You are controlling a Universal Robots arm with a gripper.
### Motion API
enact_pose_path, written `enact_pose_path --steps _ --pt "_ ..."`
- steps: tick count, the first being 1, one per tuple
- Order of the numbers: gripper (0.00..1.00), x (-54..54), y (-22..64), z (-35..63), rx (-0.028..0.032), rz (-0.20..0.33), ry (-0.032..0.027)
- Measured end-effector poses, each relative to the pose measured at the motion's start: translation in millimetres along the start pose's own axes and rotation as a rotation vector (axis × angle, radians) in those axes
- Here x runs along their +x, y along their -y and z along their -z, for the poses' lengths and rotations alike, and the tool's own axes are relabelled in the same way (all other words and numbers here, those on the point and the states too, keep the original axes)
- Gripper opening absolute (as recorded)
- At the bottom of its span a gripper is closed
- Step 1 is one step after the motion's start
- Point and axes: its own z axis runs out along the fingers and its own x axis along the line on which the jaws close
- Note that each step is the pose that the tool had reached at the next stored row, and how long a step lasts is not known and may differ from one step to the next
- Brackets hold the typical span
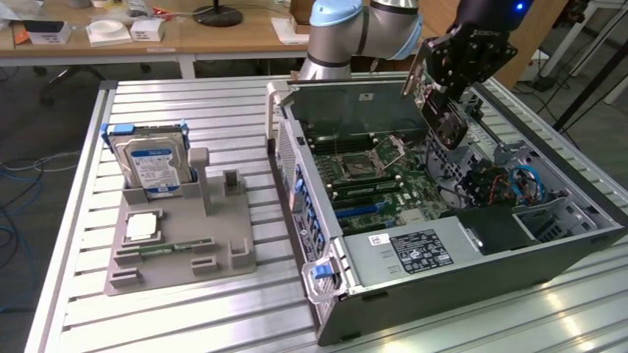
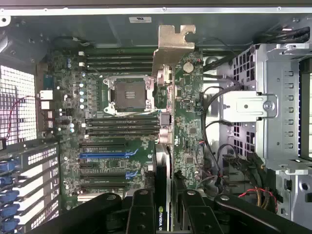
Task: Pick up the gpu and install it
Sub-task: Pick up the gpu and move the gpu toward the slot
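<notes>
1. Ribbed metal table (image 1: 196, 316) fills the foreground, with a wooden desk (image 1: 245, 33) carrying small white boxes behind it.
2. An open computer case (image 1: 471, 294) lies on its side on the table, toward the exterior view's right, its motherboard (image 1: 378, 173) facing up.
3. Just beside the case, toward the exterior view's left, sits a grey holder tray (image 1: 176, 265). A hard drive with a blue label (image 1: 152, 162) stands upright in it, and a small green memory stick (image 1: 167, 248) stands on its long edge nearer the front.
4. The gripper (image 1: 446, 81) hangs over the far part of the open case, its fingers (image 2: 141, 209) partly closed and clamped on the gpu (image 1: 446, 125).
5. The gpu is in the air above the motherboard, tilted, touching no slot.
6. In the wrist view the gpu (image 2: 187, 122) runs edge-on away from the gripper (image 2: 165, 214), its pale metal bracket (image 2: 173, 41) at the far end. The CPU socket (image 2: 127, 92) and blue expansion slots (image 2: 105, 155) lie below it.
</notes>
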Motion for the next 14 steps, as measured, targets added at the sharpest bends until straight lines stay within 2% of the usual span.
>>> enact_pose_path --steps 14 --pt "0.26 0.0 0.0 0.0 0.0 0.0 0.0"
